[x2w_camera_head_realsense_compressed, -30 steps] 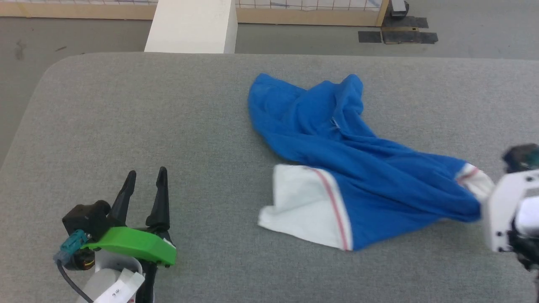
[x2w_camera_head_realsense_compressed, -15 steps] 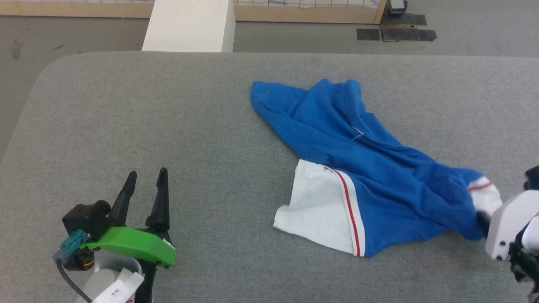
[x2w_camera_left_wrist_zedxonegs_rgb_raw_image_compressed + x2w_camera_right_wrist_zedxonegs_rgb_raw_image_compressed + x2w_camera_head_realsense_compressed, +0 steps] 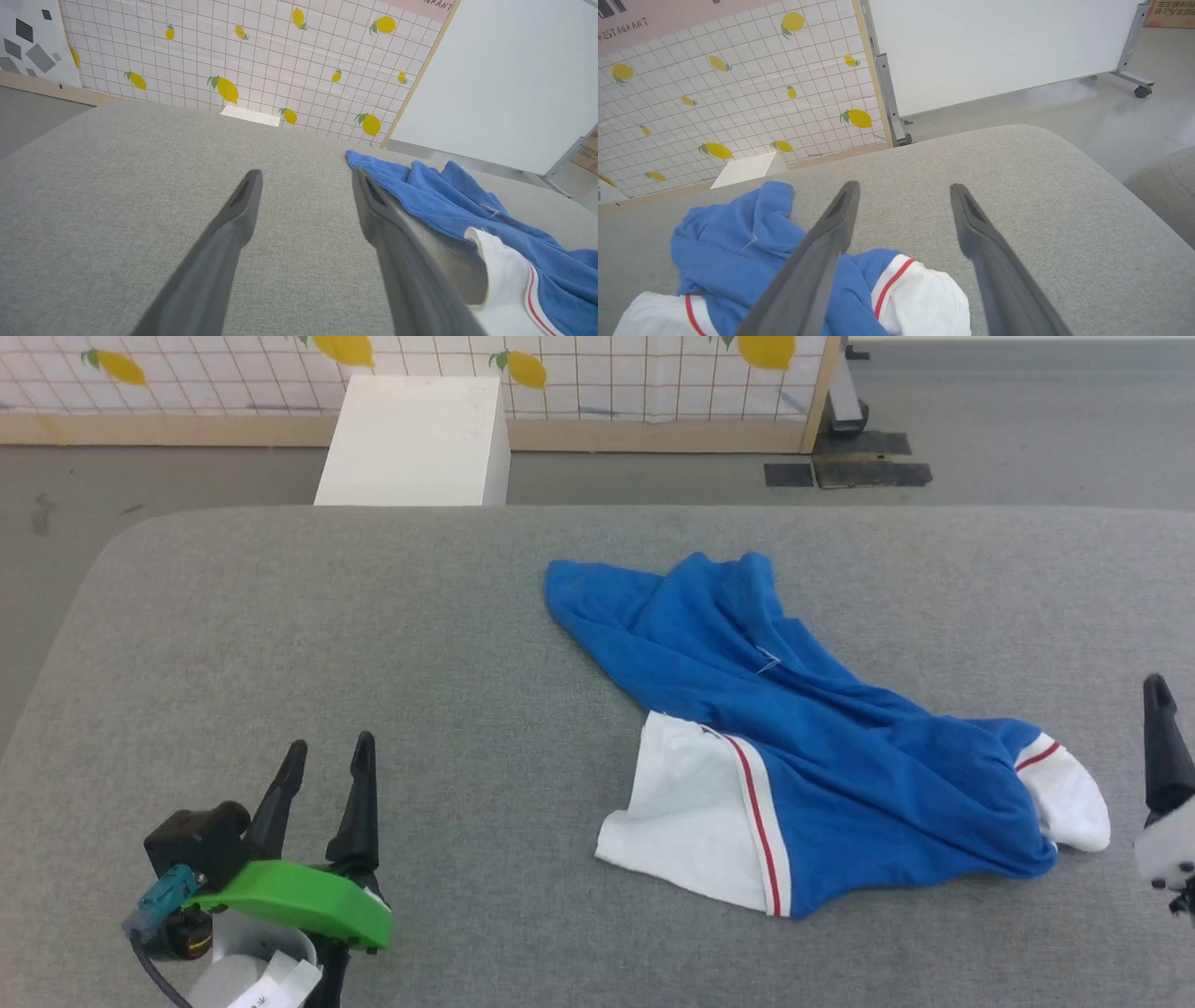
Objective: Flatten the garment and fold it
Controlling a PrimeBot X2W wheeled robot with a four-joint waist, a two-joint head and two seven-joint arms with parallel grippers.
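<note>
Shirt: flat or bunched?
Bunched. The garment lies twisted in long ridged folds on the grey table, neither spread flat nor folded square.

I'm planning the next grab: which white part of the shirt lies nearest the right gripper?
The small rounded white sleeve end, just beside the right gripper; the wide white panel lies farther left.

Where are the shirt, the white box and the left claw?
shirt [image 3: 840, 756], head view, blue body cloth
white box [image 3: 411, 439], head view, its top face
left claw [image 3: 330, 742], head view, gap between its fingertips
</note>
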